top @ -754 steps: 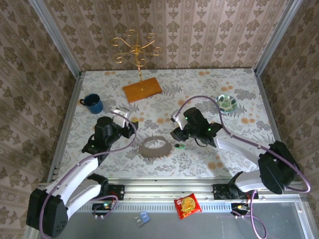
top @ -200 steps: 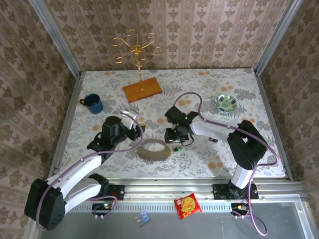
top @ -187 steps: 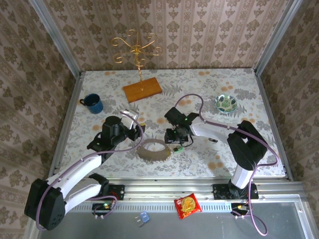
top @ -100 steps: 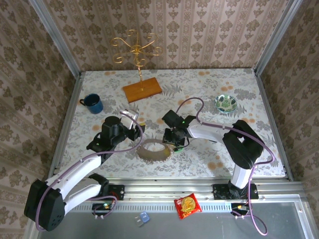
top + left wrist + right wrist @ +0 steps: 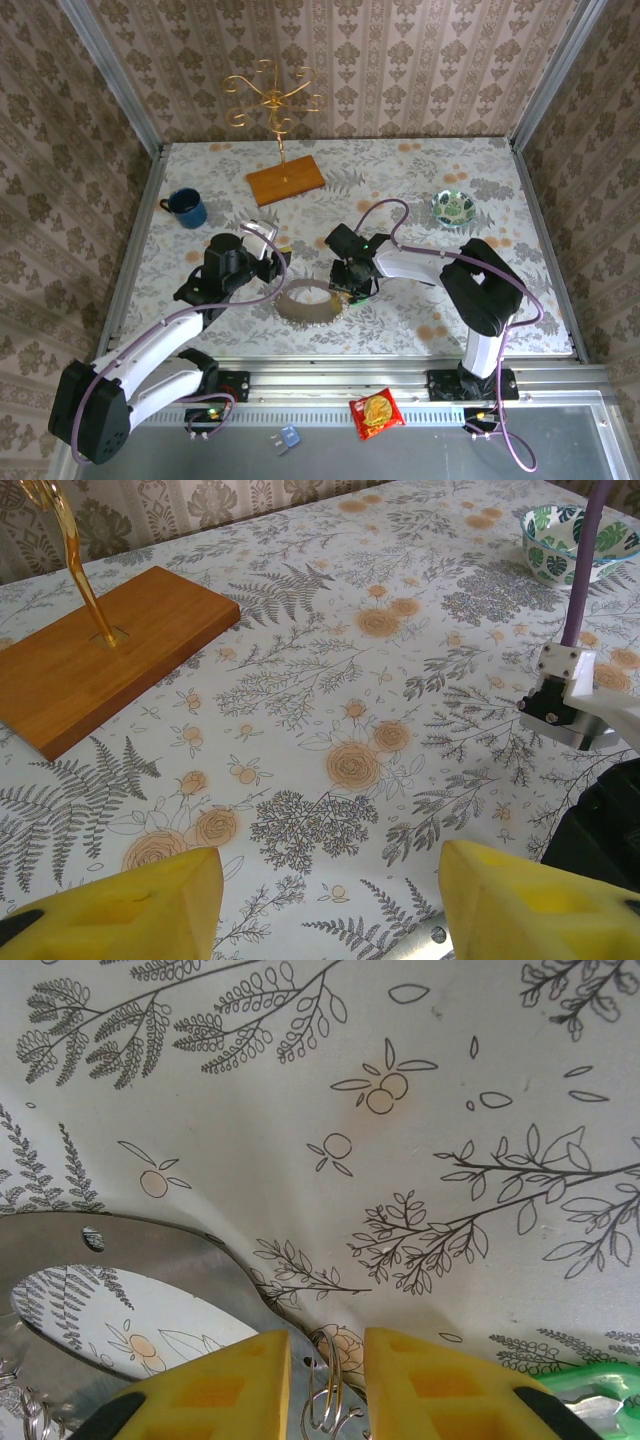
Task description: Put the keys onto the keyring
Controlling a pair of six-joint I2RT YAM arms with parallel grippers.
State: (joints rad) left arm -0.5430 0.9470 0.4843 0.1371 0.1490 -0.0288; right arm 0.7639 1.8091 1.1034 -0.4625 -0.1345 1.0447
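The keyring (image 5: 307, 300) is a grey-brown loop lying on the flowered cloth between the arms. In the right wrist view it is a flat metal band (image 5: 150, 1245) with holes and small wire rings. My right gripper (image 5: 350, 283) is at its right end. The yellow fingers (image 5: 220, 1385) stand narrowly apart on either side of one small wire ring (image 5: 332, 1400), with a slit of gap on each side. A green key head (image 5: 590, 1385) lies just right of them. My left gripper (image 5: 268, 262) hangs open and empty by the loop's left end, and the band's edge (image 5: 425, 940) shows between its fingers (image 5: 130, 905).
A blue mug (image 5: 187, 207) stands at the far left. The gold stand's wooden base (image 5: 285, 180) is at the back, and a patterned bowl (image 5: 453, 207) at the right. A snack packet (image 5: 377, 411) lies on the front rail. The right arm's link (image 5: 570, 695) is close to my left gripper.
My right gripper has come down to the keyring's end, and its jaws have narrowed around a small wire ring. The left arm has held still over the last second.
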